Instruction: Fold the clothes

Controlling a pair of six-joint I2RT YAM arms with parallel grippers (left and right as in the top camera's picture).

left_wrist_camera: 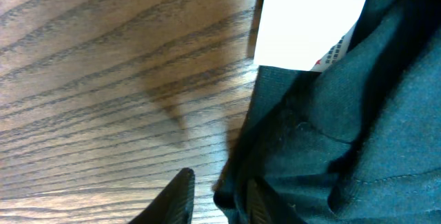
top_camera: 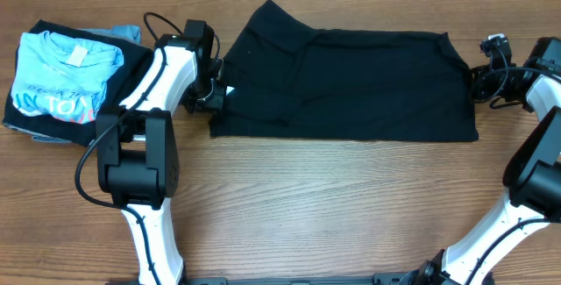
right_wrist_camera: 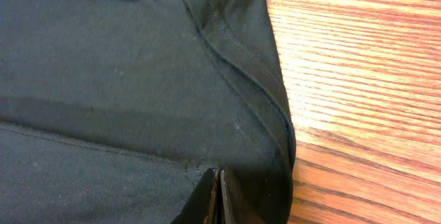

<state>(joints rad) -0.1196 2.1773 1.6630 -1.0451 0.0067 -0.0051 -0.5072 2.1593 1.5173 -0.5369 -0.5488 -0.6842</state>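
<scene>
Black T-shirt [top_camera: 351,83]: lies flat on the table [top_camera: 333,206], far middle, stretched wide from side to side between my two grippers. Near edge runs straight; one corner pokes out toward the far side at its upper left.
Stack, far left: light blue T-shirt [top_camera: 61,70] with lettering on top, something dark under it, a bit of grey-blue cloth [top_camera: 127,32] at the back. Well apart from the black shirt.
Left arm [top_camera: 162,70]: white with black joints, reaches across between the stack and the shirt's left end.
Left gripper [left_wrist_camera: 220,200]: at the shirt's left edge. Fingers [left_wrist_camera: 178,200] stand a little apart with the bunched edge of the shirt between them, and a sliver of wood shows beside the cloth. I cannot tell if they pinch it or only straddle it.
Tag [left_wrist_camera: 306,27]: white label with small print on the shirt just beyond the left fingers, lying on the black cloth.
Right gripper [right_wrist_camera: 215,196]: at the shirt's right edge, fingers pressed together with no gap. Tips sit in the cloth near the stitched hem, small puckers right at them, so I read it as a pinch on the shirt.
Right arm [top_camera: 539,145]: comes in from the near right corner, wrist at the shirt's right end.
</scene>
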